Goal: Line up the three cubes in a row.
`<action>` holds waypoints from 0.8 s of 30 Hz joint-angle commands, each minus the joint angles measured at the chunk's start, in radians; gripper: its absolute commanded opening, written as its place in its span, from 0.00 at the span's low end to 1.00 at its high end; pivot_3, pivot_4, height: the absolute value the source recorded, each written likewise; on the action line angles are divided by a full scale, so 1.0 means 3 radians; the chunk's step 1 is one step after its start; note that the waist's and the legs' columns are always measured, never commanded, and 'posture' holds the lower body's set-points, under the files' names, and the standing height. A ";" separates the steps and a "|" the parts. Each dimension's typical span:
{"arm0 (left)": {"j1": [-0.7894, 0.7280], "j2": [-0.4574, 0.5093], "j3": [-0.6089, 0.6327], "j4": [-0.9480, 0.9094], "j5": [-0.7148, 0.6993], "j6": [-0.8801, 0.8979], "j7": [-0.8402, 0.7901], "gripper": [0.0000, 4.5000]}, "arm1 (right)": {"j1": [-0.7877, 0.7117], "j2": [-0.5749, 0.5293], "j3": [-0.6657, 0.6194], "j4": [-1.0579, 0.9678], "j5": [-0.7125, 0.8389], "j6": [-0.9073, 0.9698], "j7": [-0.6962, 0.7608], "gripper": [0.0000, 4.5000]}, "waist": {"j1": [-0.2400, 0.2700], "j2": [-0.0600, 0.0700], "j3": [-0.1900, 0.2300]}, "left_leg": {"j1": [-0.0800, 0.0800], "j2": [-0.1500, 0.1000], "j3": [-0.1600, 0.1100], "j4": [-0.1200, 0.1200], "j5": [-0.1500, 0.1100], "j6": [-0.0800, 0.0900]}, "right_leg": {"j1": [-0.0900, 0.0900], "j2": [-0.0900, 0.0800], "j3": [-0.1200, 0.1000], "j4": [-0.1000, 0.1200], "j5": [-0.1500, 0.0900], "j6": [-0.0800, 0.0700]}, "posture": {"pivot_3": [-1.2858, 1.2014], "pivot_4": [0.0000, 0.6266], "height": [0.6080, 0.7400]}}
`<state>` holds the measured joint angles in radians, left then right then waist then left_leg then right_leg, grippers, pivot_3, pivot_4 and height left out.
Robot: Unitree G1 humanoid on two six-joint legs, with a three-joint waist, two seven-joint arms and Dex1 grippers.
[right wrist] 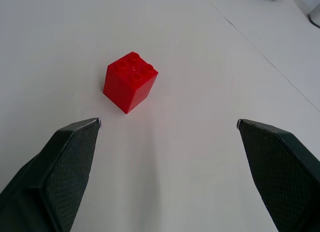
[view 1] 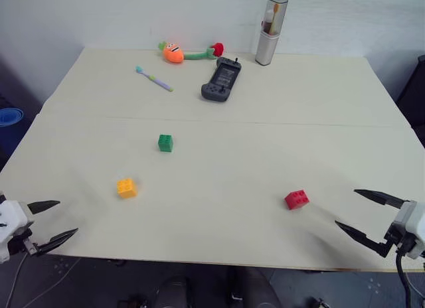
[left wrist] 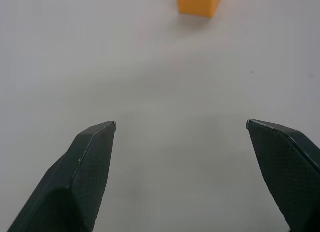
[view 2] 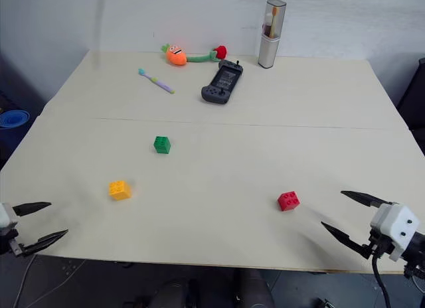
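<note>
Past the spread left hand (left wrist: 180, 129), the orange cube (left wrist: 199, 2) is cut off.

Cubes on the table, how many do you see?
3. The green cube sits mid-table, the yellow-orange cube nearer the left gripper, the red cube nearer the right gripper. None looks hidden.

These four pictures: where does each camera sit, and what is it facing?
Left and right eye views: on the head, looking down over the table; both claws show, left claw, right claw.
Left wrist view: on the left wrist, facing the yellow-orange cube between open fingers.
Right wrist view: on the right wrist, facing the red cube.
Shared: head views show those cubes too, plus the green cube.
</note>
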<state>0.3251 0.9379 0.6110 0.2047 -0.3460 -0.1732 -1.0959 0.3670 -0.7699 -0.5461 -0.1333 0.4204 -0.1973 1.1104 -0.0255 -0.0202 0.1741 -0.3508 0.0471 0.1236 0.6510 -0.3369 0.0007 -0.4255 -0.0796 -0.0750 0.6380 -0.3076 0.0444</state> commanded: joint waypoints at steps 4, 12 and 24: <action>-0.0308 0.0070 -0.0160 -0.0390 -0.0239 0.0408 -0.0009 0.97 | 0.0075 0.0227 -0.0122 -0.0228 0.0099 0.0100 -0.0343 1.00 | 0.0006 -0.0003 -0.0001 | 0.0000 0.0001 -0.0001 0.0001 0.0001 -0.0002 | 0.0001 0.0001 -0.0002 0.0002 0.0000 0.0000 | 0.52 0.24 1.00; -0.0936 -0.0013 -0.0955 -0.1849 -0.0880 0.1506 0.0066 0.97 | 0.1052 0.0890 -0.0404 -0.0956 0.0144 0.0250 -0.0770 1.00 | 0.0075 0.0017 -0.0011 | -0.0001 -0.0002 -0.0001 -0.0004 0.0010 -0.0025 | 0.0005 0.0003 0.0004 -0.0003 0.0000 0.0001 | 0.52 0.24 1.00; -0.1108 -0.0490 -0.1476 -0.1905 -0.0700 0.1460 0.0150 0.97 | 0.0408 0.1055 0.0536 -0.1746 -0.0202 0.1380 -0.1784 1.00 | -0.0034 0.0010 -0.0004 | 0.0054 0.0002 0.0014 -0.0008 0.0001 -0.0034 | 0.0050 0.0015 0.0031 0.0011 -0.0002 -0.0003 | 0.52 0.24 1.00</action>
<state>0.0016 0.7940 0.1639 -0.3697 -0.5575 0.2802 -1.0434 0.5117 -0.4338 -0.4043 -0.6059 0.3614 0.1359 0.6170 -0.0359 -0.0171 0.1729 -0.3345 0.0476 0.1277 0.6487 -0.3361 -0.0089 -0.4115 -0.0749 -0.0653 0.6421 -0.3082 0.0434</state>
